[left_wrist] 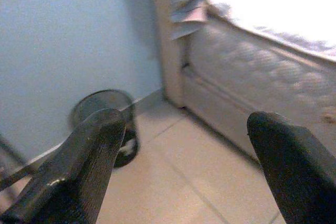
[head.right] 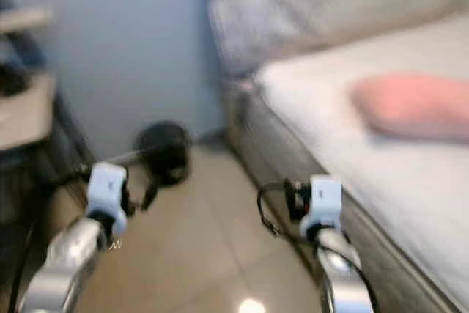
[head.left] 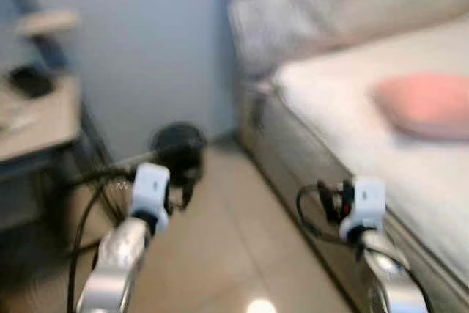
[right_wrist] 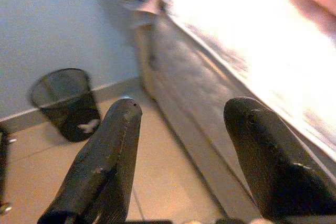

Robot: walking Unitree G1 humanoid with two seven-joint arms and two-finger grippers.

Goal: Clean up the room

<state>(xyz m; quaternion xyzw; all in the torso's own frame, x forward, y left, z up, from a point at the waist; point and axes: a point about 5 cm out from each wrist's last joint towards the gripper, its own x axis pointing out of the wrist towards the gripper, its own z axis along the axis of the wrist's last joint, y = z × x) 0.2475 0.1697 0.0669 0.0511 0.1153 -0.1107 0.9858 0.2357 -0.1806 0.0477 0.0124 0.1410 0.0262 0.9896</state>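
Facing bin [right_wrist: 68, 103], ahead of both open end effectors.

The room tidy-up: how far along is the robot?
Hard to say what is done. The black mesh bin by the wall holds a pale scrap. Nothing is in hand: the left gripper and right gripper have open, empty jaws. A pink pillow lies on the bed, perhaps still to straighten.

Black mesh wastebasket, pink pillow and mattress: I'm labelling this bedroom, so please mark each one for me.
Black mesh wastebasket [right_wrist: 65, 103], right wrist view, on its mesh side wall.
Pink pillow [head.left: 429, 104], left eye view, on the middle of its top.
Mattress [left_wrist: 262, 72], left wrist view, on its quilted side.
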